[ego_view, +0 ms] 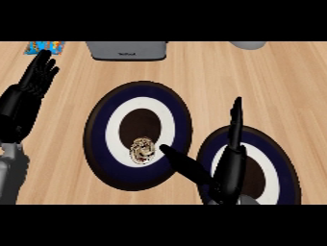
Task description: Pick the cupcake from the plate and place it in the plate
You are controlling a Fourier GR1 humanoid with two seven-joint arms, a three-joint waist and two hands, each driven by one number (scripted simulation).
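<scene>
Beside the cupcake (142, 149), the right hand (227, 168) hovers open.

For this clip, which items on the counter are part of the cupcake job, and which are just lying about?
Part of the job:
cupcake
left plate, holding the cupcake
right plate, partly under the forearm
right hand, open, thumb near the cupcake

Lying about:
grey appliance at the far edge
blue packet at the far left
grey object at the far right
left hand, resting open
</scene>
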